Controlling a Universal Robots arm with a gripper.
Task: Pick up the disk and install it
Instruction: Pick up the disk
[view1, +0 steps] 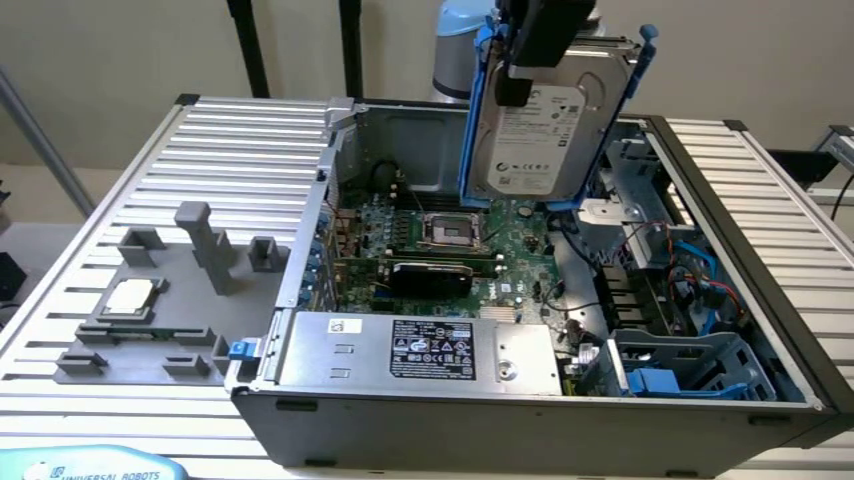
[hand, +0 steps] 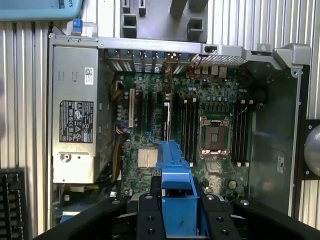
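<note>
The disk (view1: 547, 130), a silver-grey hard drive with a white label and blue carrier rails, hangs upright on edge above the back of the open computer case (view1: 534, 415). My gripper (view1: 531, 75) is shut on its upper part, one black finger lying over the label side. In the wrist view, the blue rail (hand: 172, 165) sticks out between my black fingers (hand: 145, 215), with the motherboard (hand: 200, 125) far below it.
Inside the case lie a silver power supply with a black label (view1: 427, 350), the motherboard (view1: 441, 230) and a blue drive cage (view1: 694, 365) on the exterior view's right. On the exterior view's left, a grey fixture plate (view1: 187, 330) carries a square silver chip (view1: 127, 298).
</note>
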